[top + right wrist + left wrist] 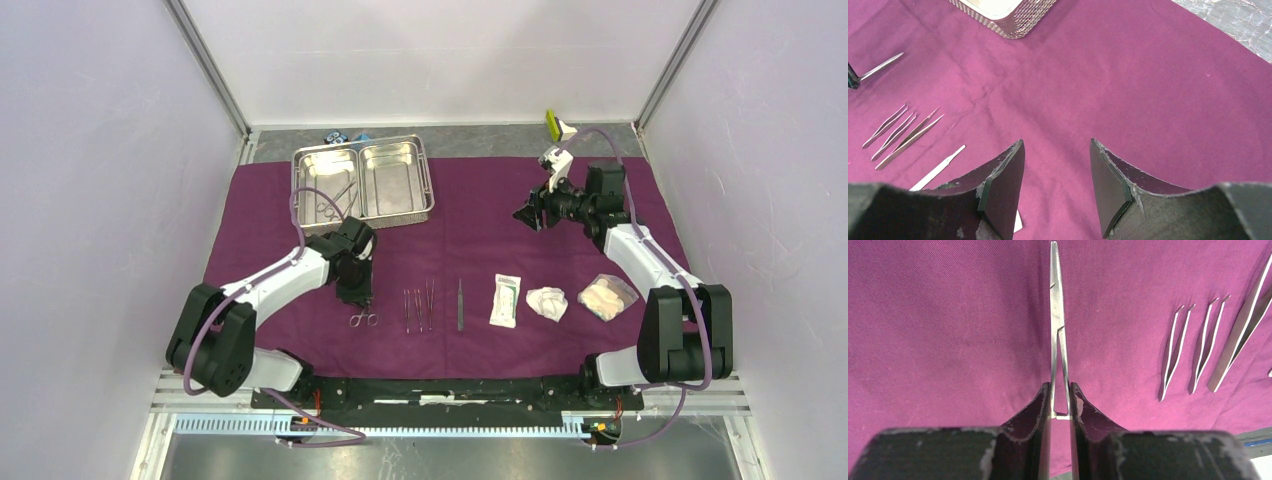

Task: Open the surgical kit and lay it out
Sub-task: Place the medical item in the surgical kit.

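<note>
The purple cloth wrap (480,210) lies spread flat on the table. The steel tray (395,185) stands at its back left, with forceps (335,203) in its left compartment. My left gripper (356,293) (1060,387) points down at the cloth's front and is shut on the shanks of slim metal forceps (1057,315) (363,319) lying along the cloth. To the right lie tweezers (418,308) (1173,355), a long slim tool (460,305), the white packet (505,300) and gauze wads (547,303). My right gripper (527,214) (1055,142) hovers open and empty above the cloth.
A bagged gauze bundle (607,297) lies at the front right. A small blue block (362,137) and a black-and-blue object (336,137) sit behind the tray on the grey table. A yellow-green item (553,123) is at the back right. White walls enclose the cell.
</note>
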### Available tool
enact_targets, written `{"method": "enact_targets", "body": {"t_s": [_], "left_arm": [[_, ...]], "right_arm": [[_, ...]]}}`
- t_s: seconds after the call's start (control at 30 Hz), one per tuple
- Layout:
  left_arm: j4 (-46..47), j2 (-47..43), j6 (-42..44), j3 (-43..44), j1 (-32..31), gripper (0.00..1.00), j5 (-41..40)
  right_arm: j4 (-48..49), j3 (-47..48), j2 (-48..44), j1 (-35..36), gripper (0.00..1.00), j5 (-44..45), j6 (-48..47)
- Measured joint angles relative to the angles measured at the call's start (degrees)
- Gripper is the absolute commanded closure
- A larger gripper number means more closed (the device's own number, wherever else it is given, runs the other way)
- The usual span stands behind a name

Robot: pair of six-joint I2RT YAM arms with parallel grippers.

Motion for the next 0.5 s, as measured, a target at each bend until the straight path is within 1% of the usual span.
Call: {"method": "enact_targets", "body": {"t_s": [0.5], "left_arm": [[0.9,3.3,0.0,-0.4,0.0,0.98,0.3]], "right_arm": [[0.0,0.0,0.0,-0.3,0.43,-0.3,0.2]]}}
